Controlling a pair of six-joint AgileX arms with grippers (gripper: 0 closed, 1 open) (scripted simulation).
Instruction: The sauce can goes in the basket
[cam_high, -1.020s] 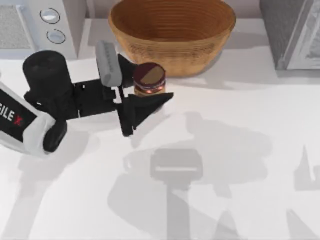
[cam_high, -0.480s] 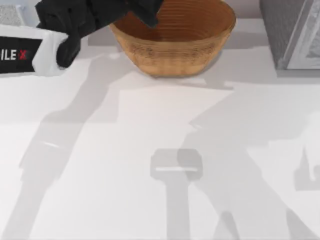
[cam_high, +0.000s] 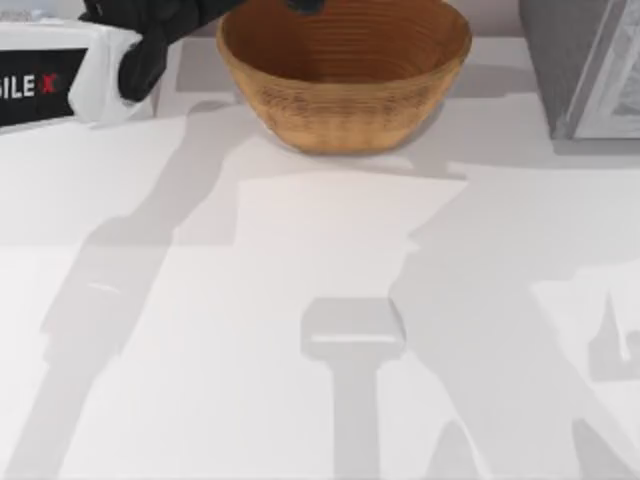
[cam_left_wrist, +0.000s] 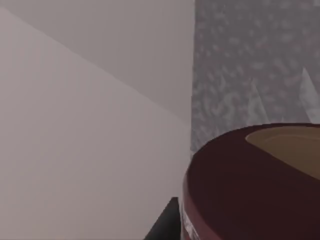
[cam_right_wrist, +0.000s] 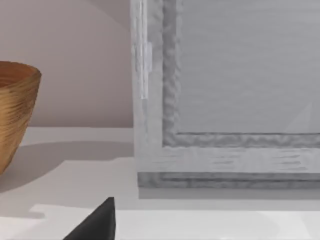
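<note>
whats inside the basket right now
The basket's visible interior shows just ribbed woven rings, no sauce can resting there. The left arm crosses its far-left rim, hiding a patch. The left wrist view shows the can close up, apparently held.

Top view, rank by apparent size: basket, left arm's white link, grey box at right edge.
1. basket, clearly largest.
2–3. left arm's white link and grey box: similar visible area, both cut off by the frame edge, and the arm is raised nearer the camera, so unranked.
</note>
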